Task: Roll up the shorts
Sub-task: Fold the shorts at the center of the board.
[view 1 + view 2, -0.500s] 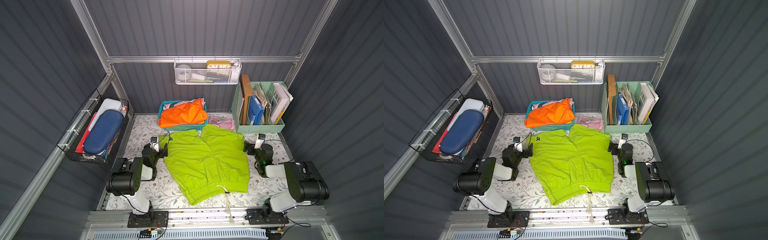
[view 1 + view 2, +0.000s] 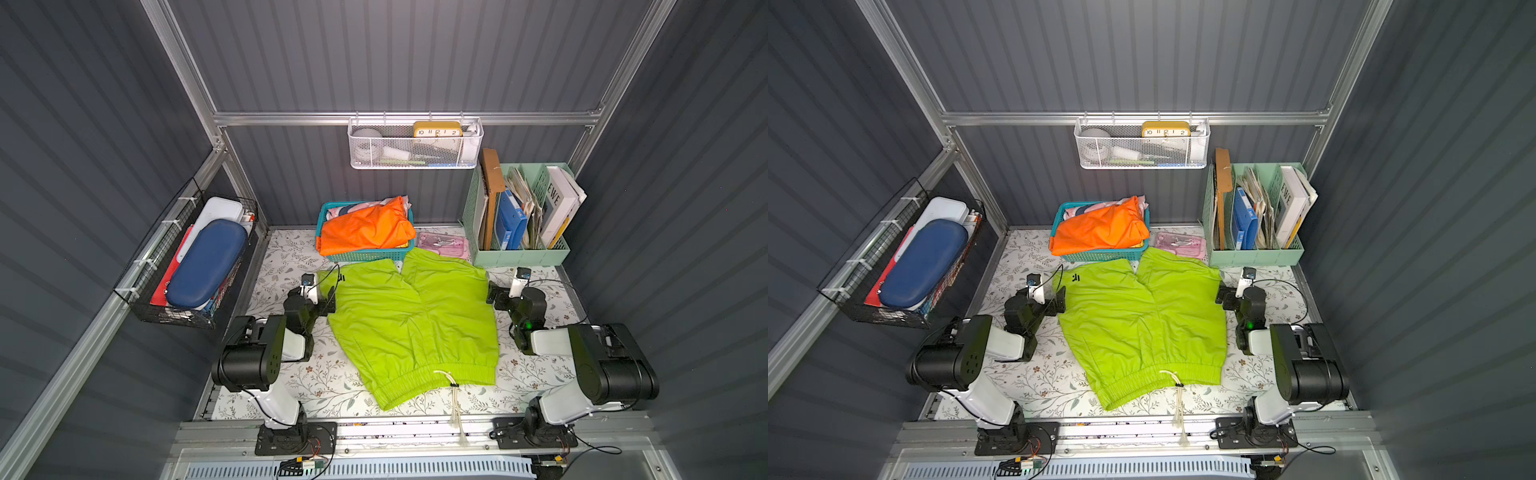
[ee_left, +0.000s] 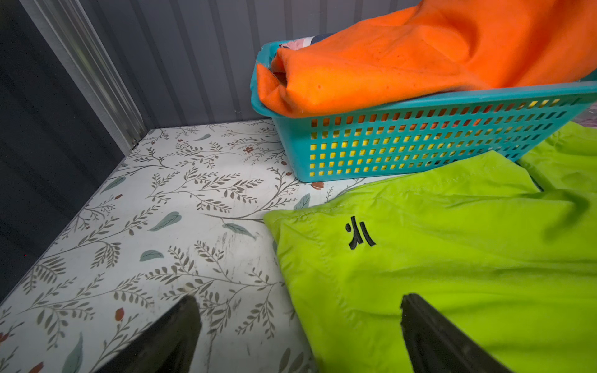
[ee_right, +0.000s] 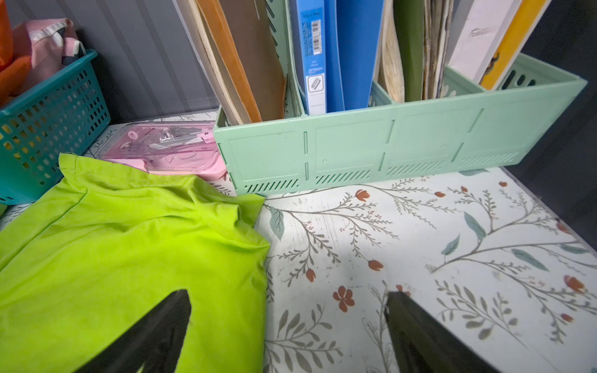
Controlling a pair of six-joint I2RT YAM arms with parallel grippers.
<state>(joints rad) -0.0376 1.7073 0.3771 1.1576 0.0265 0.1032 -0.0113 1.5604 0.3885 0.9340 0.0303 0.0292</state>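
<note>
stage: start, nothing rolled | shorts [image 2: 415, 328] flat, hems just in front of teal basket [image 2: 365, 254] | left gripper [image 3: 297, 306] wide open, empty, at side edge | right gripper [image 4: 287, 300] likewise, opposite edge | remaining: entire roll

Teal basket [image 2: 365, 254], green file rack [image 2: 519, 253] crowd far hems of shorts [image 2: 415, 324]; open tabletop [image 2: 291, 257] along both sides

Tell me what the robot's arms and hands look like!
The left arm and right arm are chunky black cylinders joined by white links, with thin black cables. The right arm shows a small green light. The left hand and right hand have dark, pointed fingers.
</note>
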